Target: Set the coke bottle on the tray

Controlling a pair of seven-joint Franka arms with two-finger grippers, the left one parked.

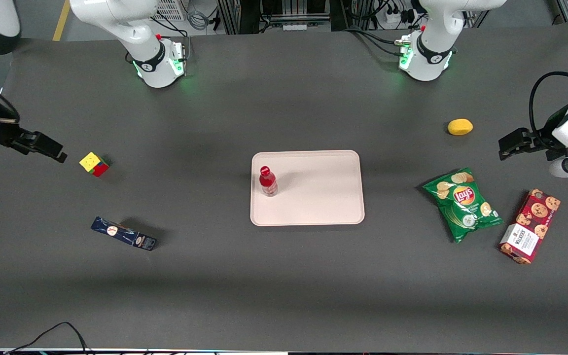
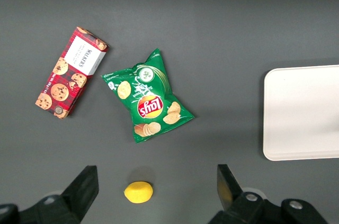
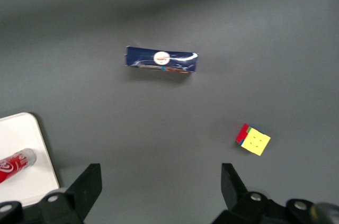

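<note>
The gripper [image 1: 59,157] of the working arm hangs above the table [image 1: 284,276] at that arm's end, its two fingers spread wide apart and holding nothing. A colourful puzzle cube [image 1: 94,164] sits just beside it, and a dark blue box [image 1: 123,233] lies near it, closer to the front camera. Well apart from the gripper, toward the table's middle, the coke bottle [image 1: 267,181] stands upright on the pale pink tray [image 1: 323,197], close to the tray edge that faces the gripper.
</note>
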